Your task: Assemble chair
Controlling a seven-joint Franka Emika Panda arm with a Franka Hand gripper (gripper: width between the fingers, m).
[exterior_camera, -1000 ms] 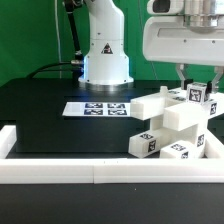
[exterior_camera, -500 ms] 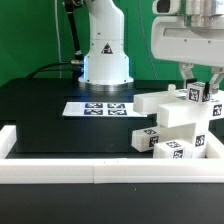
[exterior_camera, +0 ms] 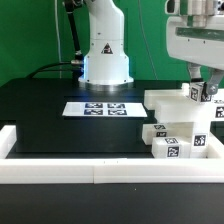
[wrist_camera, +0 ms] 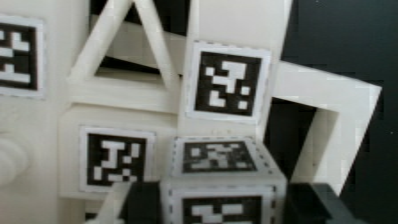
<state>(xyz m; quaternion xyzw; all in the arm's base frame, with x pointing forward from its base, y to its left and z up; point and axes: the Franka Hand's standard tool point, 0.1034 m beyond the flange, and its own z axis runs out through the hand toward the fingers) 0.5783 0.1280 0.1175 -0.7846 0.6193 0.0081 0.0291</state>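
Leftward, the thin flat white marker board lies fixed on the black table; rightward, the chunky white tagged plastic chair sits against the long white border rail, probably for bracing, while the gripper pinches its top post, likely steadying it.

chair: right side cut off by frame | end effector: one fingertip hidden behind chair
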